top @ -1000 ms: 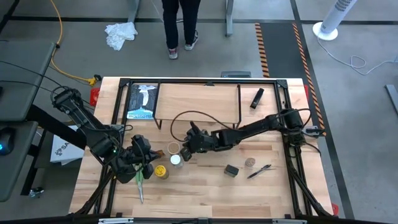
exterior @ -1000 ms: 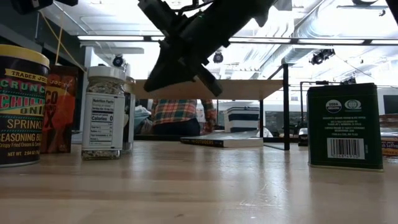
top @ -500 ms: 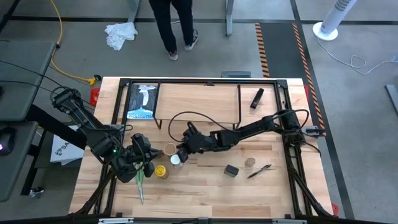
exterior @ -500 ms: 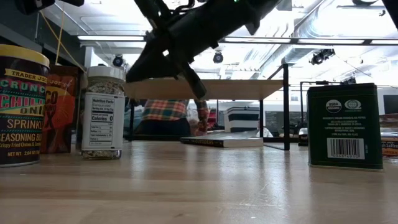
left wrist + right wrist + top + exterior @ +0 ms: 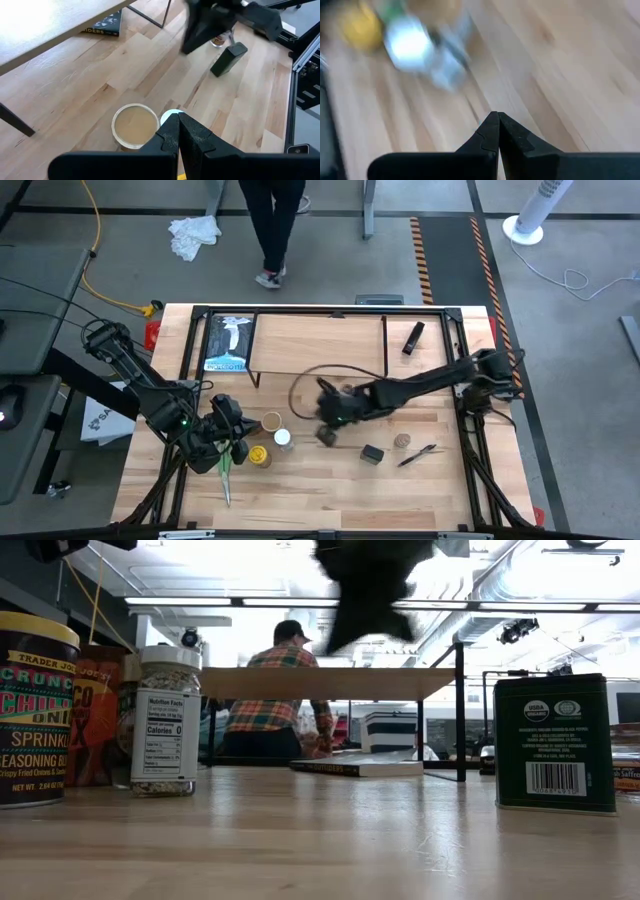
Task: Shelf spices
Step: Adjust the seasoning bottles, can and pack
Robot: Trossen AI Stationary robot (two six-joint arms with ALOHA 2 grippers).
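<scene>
Near the table's left front stand the spices: a wide tan round jar (image 5: 271, 421), a white-lidded jar (image 5: 283, 438) and a yellow-lidded jar (image 5: 259, 455). A small black tin (image 5: 372, 453) and a tiny brown jar (image 5: 401, 441) stand farther right. The orange-brown packet (image 5: 95, 720) shows in the low view. The shelf (image 5: 320, 345), with its clear top, stands at the back. My right gripper (image 5: 325, 425) hangs shut and blurred above the table's middle, to the right of the white-lidded jar. My left gripper (image 5: 228, 425) hangs shut just left of the tan jar (image 5: 134, 125).
A book (image 5: 227, 343) lies under the shelf. Green-handled scissors (image 5: 224, 470) lie near the front left, a black marker (image 5: 415, 455) at the right. A dark object (image 5: 413, 337) lies at the back right. A person (image 5: 272, 225) walks beyond the table.
My right gripper has risen and drawn back toward the table's right edge, away from the white-lidded jar, tipping and rolling as it went. It has stayed shut. The jar stands where it was. The person behind the table has walked on.
</scene>
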